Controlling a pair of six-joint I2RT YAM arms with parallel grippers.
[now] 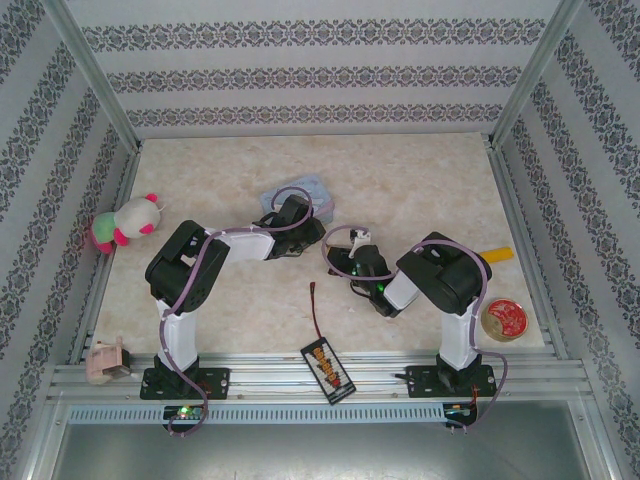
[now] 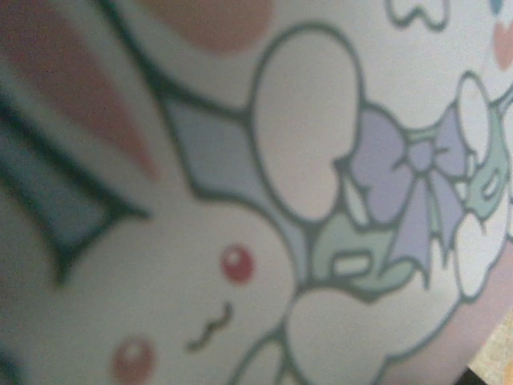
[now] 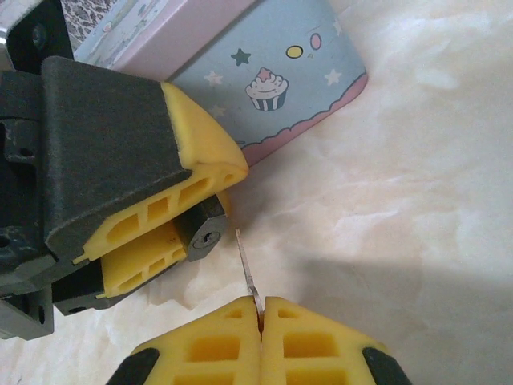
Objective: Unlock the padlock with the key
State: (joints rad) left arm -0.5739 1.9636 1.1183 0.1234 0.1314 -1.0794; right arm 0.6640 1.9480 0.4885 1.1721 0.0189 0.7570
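In the right wrist view the padlock (image 3: pixel 202 233), small and dark, is clamped between the yellow pads of my left gripper (image 3: pixel 212 210), with its keyhole end facing out. My right gripper (image 3: pixel 261 303) is shut on the key (image 3: pixel 247 265). The thin silvery blade sticks up from the fingertips, and its tip stands just right of the keyhole, apart from it. From above, the left gripper (image 1: pixel 296 222) and right gripper (image 1: pixel 358 240) meet near the table's middle. The padlock's shackle is hidden.
A pale-blue cartoon tin (image 1: pixel 310 188) (image 3: pixel 280 72) lies just behind the left gripper, and its print (image 2: pixel 264 200) is close in the left wrist view. A plush toy (image 1: pixel 128 222) sits left, a red wire (image 1: pixel 316 300) in front, and a round red tin (image 1: pixel 503 319) right.
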